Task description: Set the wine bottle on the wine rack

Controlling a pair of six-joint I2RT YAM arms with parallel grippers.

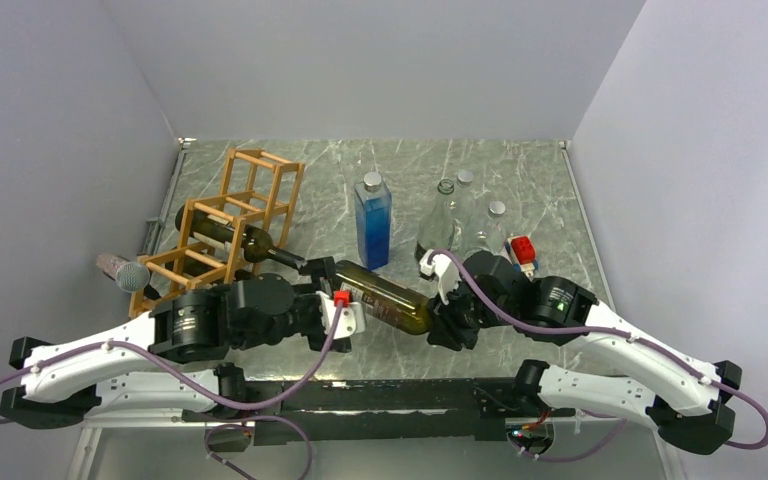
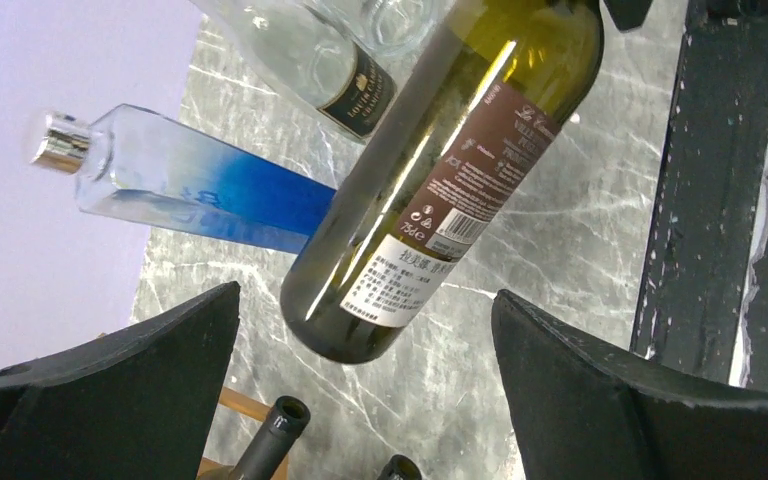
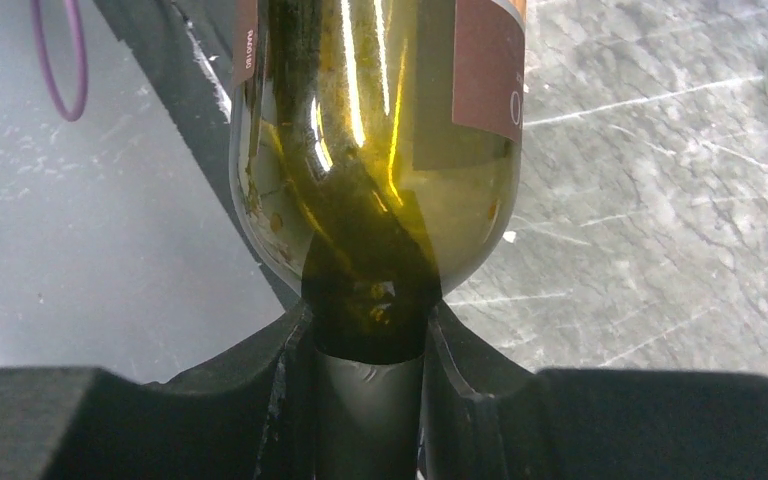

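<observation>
Right claw [image 3: 370,330] pinches one wine bottle [image 1: 385,298] by its neck, left claw [image 2: 365,300] spread wide; one wine rack [image 1: 263,157] holds two other bottles

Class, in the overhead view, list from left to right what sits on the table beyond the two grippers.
Grey mesh-tipped object → wine rack → blue bottle → clear glass bottles → small red-and-white block.

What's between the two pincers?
The wine bottle spans the gap in the top view: neck clamped in the right pincer, base facing the open left pincer.
</observation>
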